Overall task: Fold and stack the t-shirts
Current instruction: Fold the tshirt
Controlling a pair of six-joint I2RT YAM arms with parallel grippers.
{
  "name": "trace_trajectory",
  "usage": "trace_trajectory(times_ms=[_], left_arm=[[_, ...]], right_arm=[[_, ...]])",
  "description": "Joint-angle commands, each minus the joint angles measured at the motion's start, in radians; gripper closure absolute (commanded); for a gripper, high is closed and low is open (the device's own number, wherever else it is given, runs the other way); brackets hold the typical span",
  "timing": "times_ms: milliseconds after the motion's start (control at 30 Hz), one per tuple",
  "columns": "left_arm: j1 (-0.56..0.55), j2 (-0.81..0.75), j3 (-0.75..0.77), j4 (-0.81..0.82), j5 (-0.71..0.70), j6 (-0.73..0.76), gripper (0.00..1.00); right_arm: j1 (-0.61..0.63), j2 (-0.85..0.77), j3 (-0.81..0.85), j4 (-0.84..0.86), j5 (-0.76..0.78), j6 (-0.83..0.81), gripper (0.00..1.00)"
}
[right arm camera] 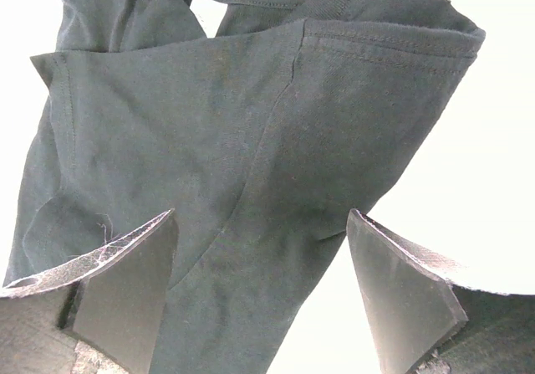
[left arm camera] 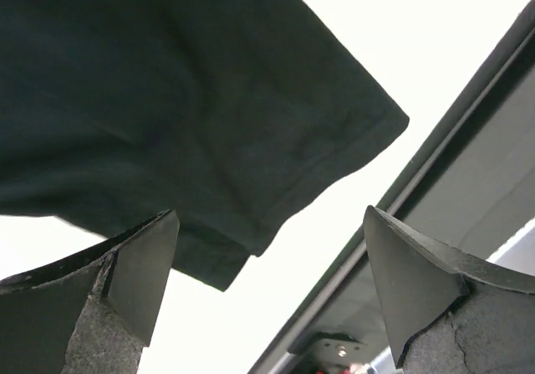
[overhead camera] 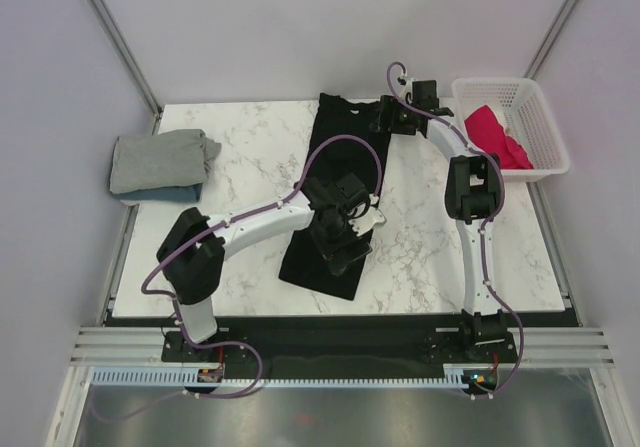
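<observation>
Black shirt status: the black t-shirt (overhead camera: 345, 157) lies folded into a long narrow strip down the middle of the marble table (overhead camera: 250, 137), collar end at the far edge, hem end near the front.

- Over the lower half of the strip sits the left gripper (overhead camera: 345, 239), its fingers (left arm camera: 138, 274) spread wide with nothing between them. The wrist view shows a black hem corner ahead of the tips, with the dark edge rail (left arm camera: 451, 140) beyond it.
- The left arm (overhead camera: 250, 222) crosses in from the near-left base. In the top view it hides the shirt's midsection.
- At the shirt's far-right shoulder is the right gripper (overhead camera: 388, 117), its fingers (right arm camera: 401, 299) also spread. Black cloth fills the gap in its wrist view, not pinched. Can't tell if the tips touch it.

Around it:
- A grey t-shirt (overhead camera: 160, 157) lies folded at the far-left table edge, stacked on a blue t-shirt (overhead camera: 150, 195) that shows only as a sliver.
- A white lattice basket (overhead camera: 545, 117) sits at the far-right corner with a crimson-pink t-shirt (overhead camera: 492, 132) crumpled inside.
- The right arm (overhead camera: 470, 192) runs just beside the basket's left wall, between the basket and the black shirt.
</observation>
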Motion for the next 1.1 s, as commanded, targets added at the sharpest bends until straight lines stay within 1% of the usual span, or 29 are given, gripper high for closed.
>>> trace_trajectory(times_ms=[0,133,300,367,400,600,800,1067], left_arm=[[-0.006,0.031,-0.044,-0.010,0.055,-0.033,0.00],[-0.006,0.074,-0.073,-0.010,0.055,-0.033,0.00],[-0.006,0.143,-0.052,-0.010,0.055,-0.033,0.00],[-0.007,0.186,-0.032,-0.010,0.055,-0.033,0.00],[-0.010,0.201,-0.021,0.114,0.207,-0.060,0.00],[-0.027,0.325,0.099,0.120,0.247,-0.108,0.00],[-0.072,0.382,0.201,0.119,0.262,-0.136,0.00],[-0.129,0.420,0.272,0.106,0.244,-0.153,0.00]], right_arm=[[0.005,-0.059,0.003,0.005,0.015,-0.023,0.10],[0.013,-0.046,0.009,0.017,0.020,-0.022,0.10],[0.015,-0.027,0.015,0.028,0.014,-0.013,0.10],[0.016,-0.016,0.022,0.032,0.012,-0.008,0.10],[0.018,0.002,0.031,0.034,0.010,-0.008,0.10],[0.016,0.056,0.086,0.048,0.024,-0.011,0.10],[0.016,0.095,0.136,0.074,0.020,-0.001,0.09],[0.012,0.119,0.169,0.088,0.018,0.009,0.08]])
